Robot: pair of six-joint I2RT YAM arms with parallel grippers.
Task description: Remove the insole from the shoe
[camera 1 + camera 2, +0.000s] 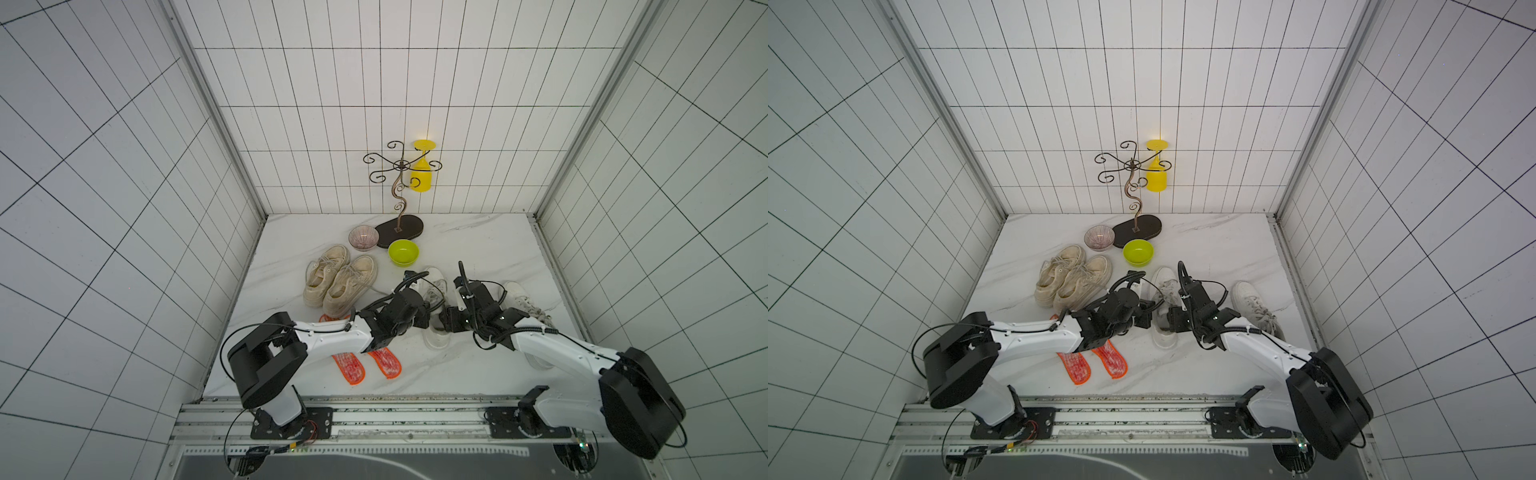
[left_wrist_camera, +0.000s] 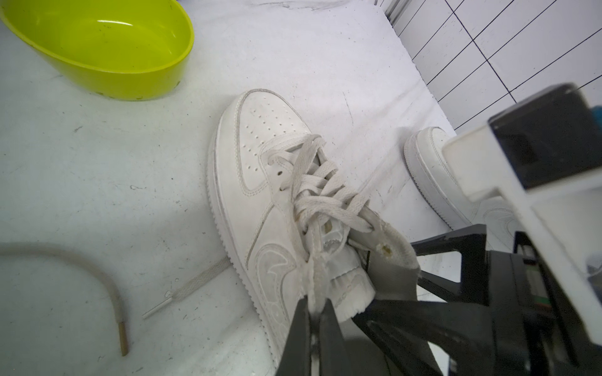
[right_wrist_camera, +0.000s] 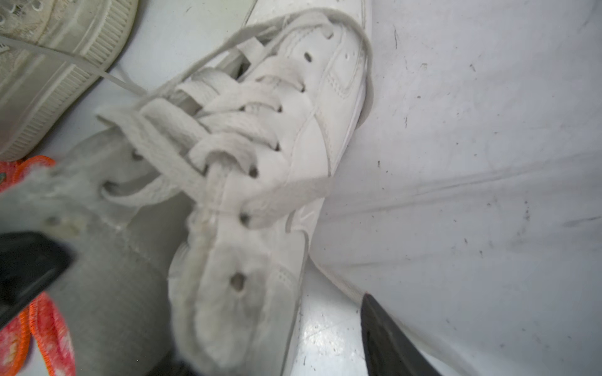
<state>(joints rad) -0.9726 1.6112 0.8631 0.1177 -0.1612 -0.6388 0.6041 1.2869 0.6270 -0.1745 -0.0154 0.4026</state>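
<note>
Smooth white shoe (image 2: 260,195) (rounded, perforated toe (image 2: 267,114)), flat woven laces (image 2: 321,182).

White tiled walls (image 1: 124,166) with dark grout enclose a white marbled tabletop (image 1: 478,249) under even light.

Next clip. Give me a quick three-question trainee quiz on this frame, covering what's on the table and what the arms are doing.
1. True or false: the left tool is clamped shut on part of the white sneaker.
2. What hangs from the wire stand? A. a yellow cup B. a green bowl C. a shoelace
3. How many orange insoles lie out on the table?

Key: 1 true; 2 A; 3 two.
</note>
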